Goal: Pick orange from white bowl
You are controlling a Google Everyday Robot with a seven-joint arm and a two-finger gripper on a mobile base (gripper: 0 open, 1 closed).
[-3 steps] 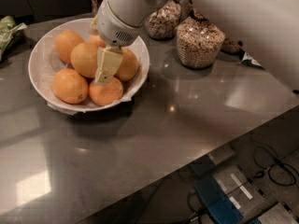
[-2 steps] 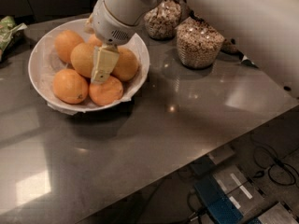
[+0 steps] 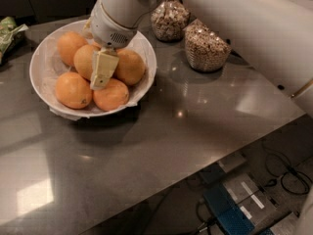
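**Gripper down among the fruit in the white bowl**

Gripper (image 3: 103, 72): low over the middle of the bowl, its pale yellow pad lying against the right flank of the orange (image 3: 83, 60). Open, though the wrist housing hides part of it.

The orange sits centre-left in the white bowl (image 3: 41, 77), on the crinkled paper liner (image 3: 63, 112). Other oranges (image 3: 73, 89) crowd it on every side, touching it. One lies just right of the pad, one just below.

The white arm (image 3: 244, 23) crosses the upper right, above two glass jars (image 3: 205, 48) of nuts beside the bowl. A green packet (image 3: 10, 31) lies at the left edge of the grey table (image 3: 161, 146). A blue box (image 3: 234, 212) and cables (image 3: 288, 173) are on the floor.

Against 0.7 s ago: the gripper is slightly further left. The fruit, bowl and jars are unmoved.
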